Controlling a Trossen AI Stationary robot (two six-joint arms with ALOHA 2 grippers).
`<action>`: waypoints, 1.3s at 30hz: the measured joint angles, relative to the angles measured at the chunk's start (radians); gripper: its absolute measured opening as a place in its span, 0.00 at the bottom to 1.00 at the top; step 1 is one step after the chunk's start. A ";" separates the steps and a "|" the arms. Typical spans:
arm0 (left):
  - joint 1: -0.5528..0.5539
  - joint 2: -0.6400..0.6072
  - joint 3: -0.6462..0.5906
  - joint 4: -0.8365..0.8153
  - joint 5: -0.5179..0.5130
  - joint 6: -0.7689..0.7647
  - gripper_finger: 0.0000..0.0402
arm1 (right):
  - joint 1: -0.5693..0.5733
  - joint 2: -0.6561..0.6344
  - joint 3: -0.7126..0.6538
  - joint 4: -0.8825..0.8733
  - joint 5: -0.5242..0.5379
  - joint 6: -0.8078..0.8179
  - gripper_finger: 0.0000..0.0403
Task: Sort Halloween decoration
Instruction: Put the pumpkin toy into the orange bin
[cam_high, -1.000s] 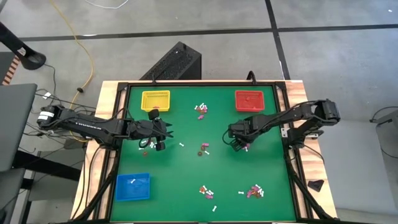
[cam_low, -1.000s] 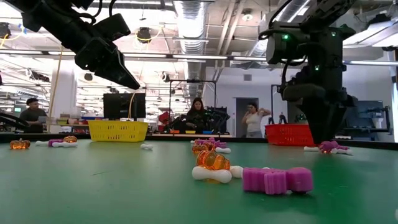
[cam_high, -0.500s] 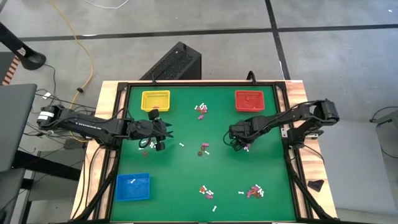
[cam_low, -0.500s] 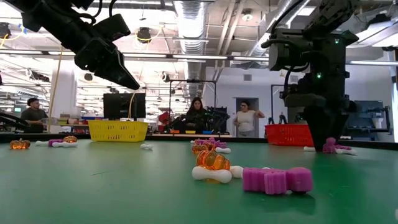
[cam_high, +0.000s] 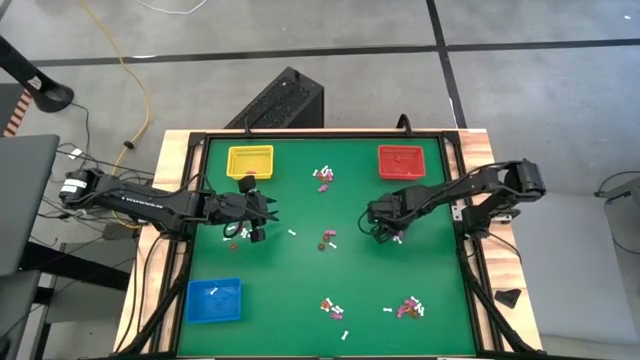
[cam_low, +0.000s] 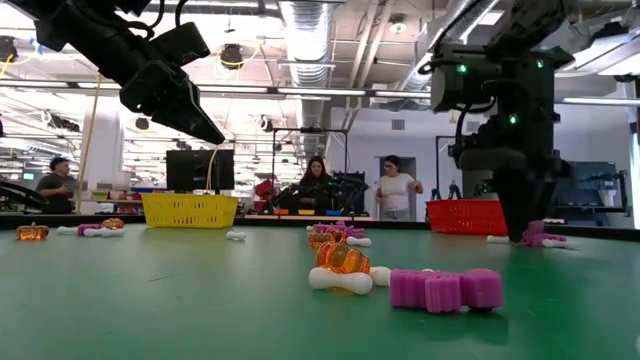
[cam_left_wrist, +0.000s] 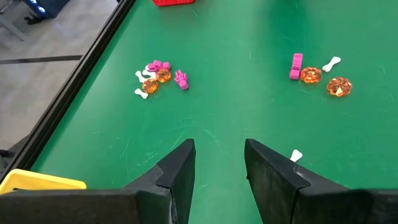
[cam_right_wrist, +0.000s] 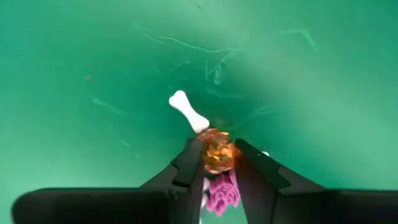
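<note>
Robotics lab: ceiling ducts (cam_low: 305, 25), workstations behind table (cam_low: 150, 300)

Right hand (cam_right_wrist: 217, 163) has closed, apparently onto an orange trinket (cam_right_wrist: 216, 153).

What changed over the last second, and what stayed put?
The right gripper, low over the mat, drew its fingers in around an orange trinket lying between a white bone and a purple piece. The left gripper stayed raised and open; trinkets elsewhere and the trays did not move.
</note>
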 joint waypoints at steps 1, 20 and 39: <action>0.000 0.000 0.000 0.000 0.000 0.000 0.32 | 0.000 0.000 0.004 -0.007 0.003 -0.002 0.26; 0.000 0.000 0.000 -0.001 0.000 -0.008 0.32 | -0.217 0.003 0.338 -0.231 0.151 -0.407 0.06; 0.000 0.000 0.000 -0.004 0.000 0.002 0.32 | -0.491 0.013 0.341 0.105 -0.003 -0.708 0.14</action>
